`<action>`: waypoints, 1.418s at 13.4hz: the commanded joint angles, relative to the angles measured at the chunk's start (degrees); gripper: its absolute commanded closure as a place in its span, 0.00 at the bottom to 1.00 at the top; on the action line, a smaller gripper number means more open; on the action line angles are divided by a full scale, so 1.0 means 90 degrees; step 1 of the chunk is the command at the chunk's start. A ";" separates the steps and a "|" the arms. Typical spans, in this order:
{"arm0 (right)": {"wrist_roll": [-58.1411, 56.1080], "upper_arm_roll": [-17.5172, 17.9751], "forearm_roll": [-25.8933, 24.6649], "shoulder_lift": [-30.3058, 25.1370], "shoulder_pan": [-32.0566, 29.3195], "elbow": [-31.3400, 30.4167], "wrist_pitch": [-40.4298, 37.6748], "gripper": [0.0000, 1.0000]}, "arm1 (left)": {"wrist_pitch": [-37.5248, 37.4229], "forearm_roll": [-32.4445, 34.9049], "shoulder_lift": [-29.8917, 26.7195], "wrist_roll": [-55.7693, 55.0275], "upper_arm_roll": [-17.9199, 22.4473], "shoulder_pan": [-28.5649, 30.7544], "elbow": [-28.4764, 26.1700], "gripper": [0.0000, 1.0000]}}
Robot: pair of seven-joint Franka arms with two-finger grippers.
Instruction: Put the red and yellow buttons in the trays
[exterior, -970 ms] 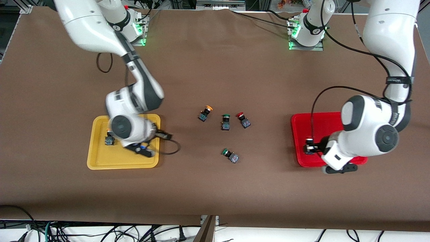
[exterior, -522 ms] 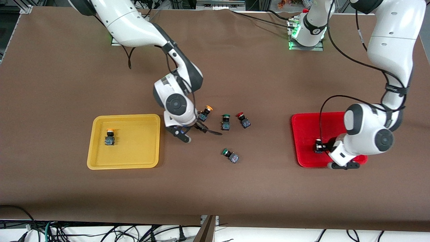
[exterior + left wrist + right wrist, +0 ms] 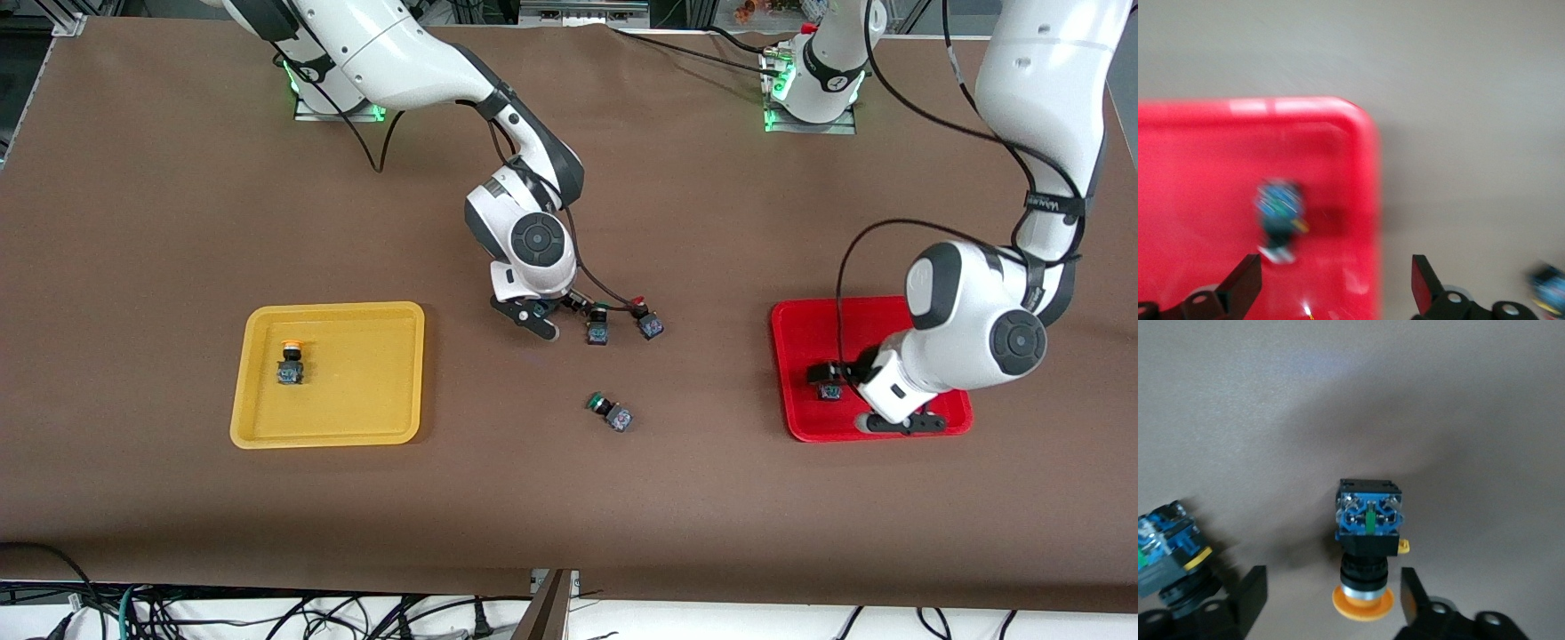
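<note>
The yellow button [image 3: 1367, 543] lies on its side on the table, in line with the gap between the open fingers of the right gripper [image 3: 1331, 597], its orange cap toward that gap and its blue base pointing away. In the front view it is hidden under the right gripper [image 3: 533, 316]. It looks small, light and stiff, with a smooth round cap that would probably slip; the black squared body just under the blue base seems the best place to pinch, across its flat sides. A green button [image 3: 1168, 550] lies just outside one finger, close enough that it might be nudged. A second ago the right gripper was over the yellow tray [image 3: 327, 436], where one yellow button [image 3: 289, 363] now rests alone; it has since crossed to the cluster in the middle of the table. The left gripper [image 3: 1335, 287], fingers spread wide and empty, hovers over the corner of the red tray [image 3: 1358, 133]; a red button [image 3: 1279, 217] lies in the tray just ahead of one finger. It was between those fingers earlier and is now let go. Another red button [image 3: 646, 320] waits on the table.
</note>
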 commanded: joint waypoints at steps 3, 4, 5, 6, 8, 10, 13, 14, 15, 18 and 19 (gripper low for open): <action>-0.0060 -0.0081 -0.0101 0.0040 -0.0085 -0.0053 0.0139 0.72 | -0.0148 0.0045 -0.0020 -0.2404 -0.0613 -0.0740 -0.0397 0.00; -0.0244 -0.0120 -0.0102 0.0011 -0.0105 -0.0053 0.0110 0.89 | -0.0109 0.0045 0.0127 -0.2960 -0.0603 -0.1013 -0.0397 0.00; -0.0575 -0.0207 -0.0102 -0.0028 -0.0202 -0.0044 0.0090 1.00 | 0.0007 0.0122 0.0254 -0.3507 -0.0594 -0.1267 -0.0397 0.00; -0.0820 -0.0276 -0.0092 -0.0106 -0.0319 -0.0043 -0.0026 1.00 | 0.0327 0.0123 0.0371 -0.3996 -0.0593 -0.1414 -0.0406 0.00; -0.1599 -0.0471 -0.0102 -0.0359 -0.0680 0.0015 -0.0523 1.00 | 0.1078 0.0268 0.0605 -0.4740 -0.0555 -0.1843 -0.0533 0.00; -0.2663 -0.0725 -0.0102 -0.0594 -0.1041 0.0015 -0.0875 1.00 | 0.1744 0.0444 0.0850 -0.5191 -0.0564 -0.1933 -0.0572 0.00; -0.4294 -0.1095 -0.0092 -0.0702 -0.1500 -0.0053 -0.1422 1.00 | 0.1844 0.0931 0.0948 -0.5572 -0.0554 -0.2138 -0.0903 0.00; -0.4647 -0.1106 -0.0092 -0.0654 -0.1666 -0.0140 -0.1530 1.00 | 0.1844 0.1069 0.0997 -0.5709 -0.0554 -0.2187 -0.0904 0.08; -0.4883 -0.1107 -0.0092 -0.0644 -0.1803 -0.0325 -0.1483 1.00 | 0.1844 0.1215 0.1016 -0.5778 -0.0554 -0.2197 -0.0904 0.32; -0.5518 -0.1116 -0.0102 -0.0643 -0.2106 -0.0784 -0.1298 1.00 | 0.1718 0.1256 0.0929 -0.5808 -0.0564 -0.2110 -0.0895 0.82; -0.5549 -0.1116 -0.0092 -0.0643 -0.2204 -0.0824 -0.1258 0.71 | 0.1437 0.1256 0.0764 -0.5798 -0.0564 -0.2022 -0.0817 0.94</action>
